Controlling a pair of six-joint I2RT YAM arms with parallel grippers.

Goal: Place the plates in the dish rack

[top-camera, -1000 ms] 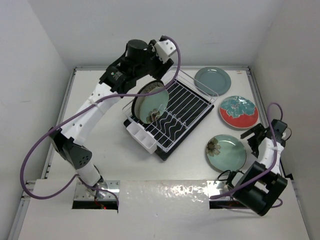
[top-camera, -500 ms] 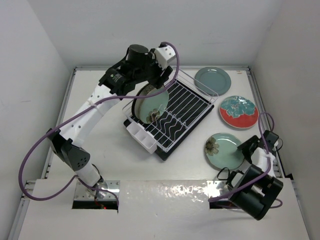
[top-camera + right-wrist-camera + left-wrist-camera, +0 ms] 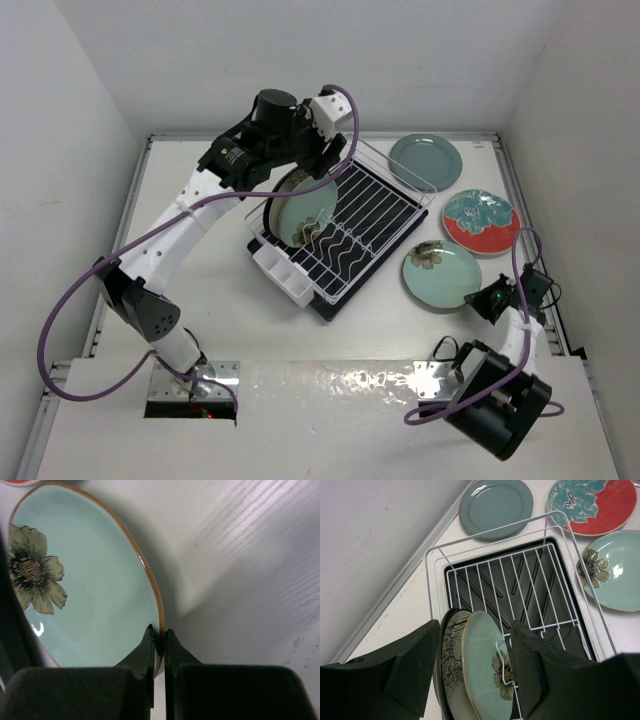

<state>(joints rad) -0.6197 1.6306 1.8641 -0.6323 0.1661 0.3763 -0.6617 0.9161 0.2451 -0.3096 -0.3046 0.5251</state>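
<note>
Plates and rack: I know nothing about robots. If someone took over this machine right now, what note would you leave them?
Grippers: the left gripper is open and empty, above the dish rack. The right gripper is shut on the rim of the pale green plate, whose pinched edge looks slightly raised off the table.
Done: two plates stand on edge in the rack, the cream plate and a second green plate.
Left: rack the held plate, then the red plate and the grey-teal plate, both lying flat beside the rack.
</note>
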